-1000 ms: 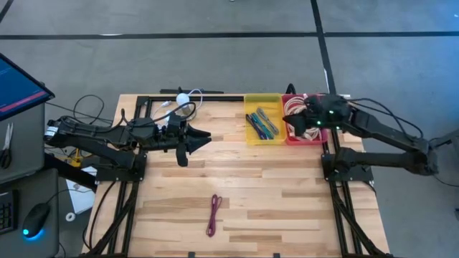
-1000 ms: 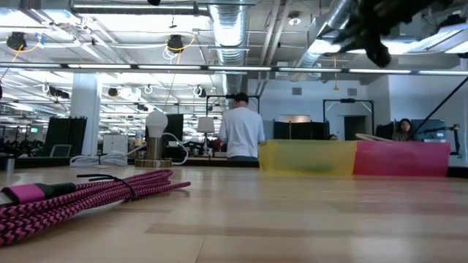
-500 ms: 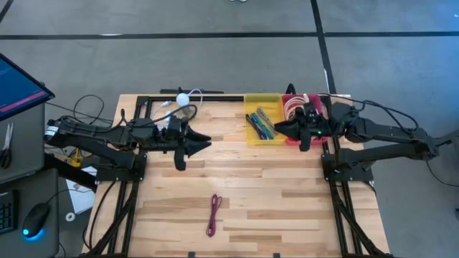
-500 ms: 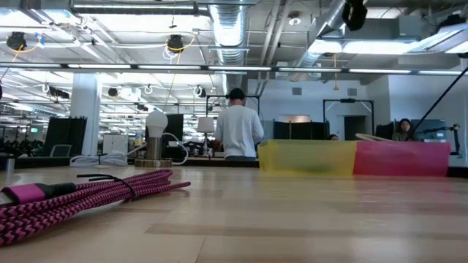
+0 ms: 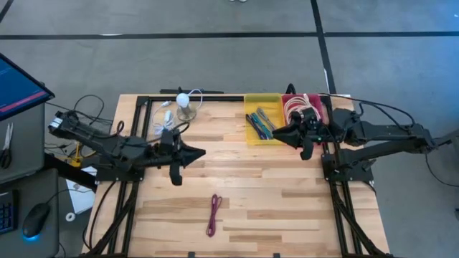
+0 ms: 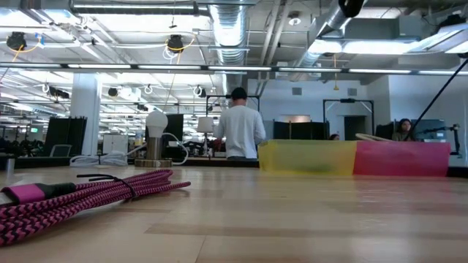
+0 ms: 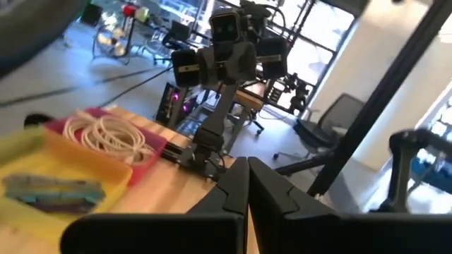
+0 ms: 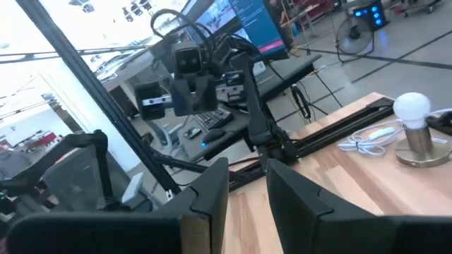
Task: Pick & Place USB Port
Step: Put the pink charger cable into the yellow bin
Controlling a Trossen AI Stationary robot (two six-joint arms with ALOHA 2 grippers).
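Left gripper point(image 5: 199, 152): we see its fingers pressed together with nothing between them, raised over the left half of the table, pointing toward the middle. We judge it is on the move, not parked.

Right gripper point(image 5: 280, 132): we see its fingers apart by a narrow gap in its own wrist view, and nothing held in that gap. It hangs just in front of the two bins, aimed across the table toward the left arm.

Why it sits there: we read the right arm's place beside the bins as a pause next to the drop-off spot. No cable hangs from it.

Task's thing: the magenta braided cable point(image 5: 214, 215) lies coiled and tied near the front edge of the table point(image 5: 287, 193), well apart from both grippers. In the low view it fills the near left point(image 6: 80, 196), flat on the wood. We take this for the USB item, untouched for now.

Yellow bin point(image 5: 275, 98): at the back edge, it holds several thin blue and green pieces; we cannot tell what they are.

Red bin point(image 5: 307, 139): touching the yellow bin on its right, it holds a coil of white cable point(image 5: 295, 108).

Back left: a small lamp with a round white bulb point(image 5: 183, 99) stands on the table, its white cord beside it.

Room: a person point(image 6: 240, 128) stands far off, beyond the table.
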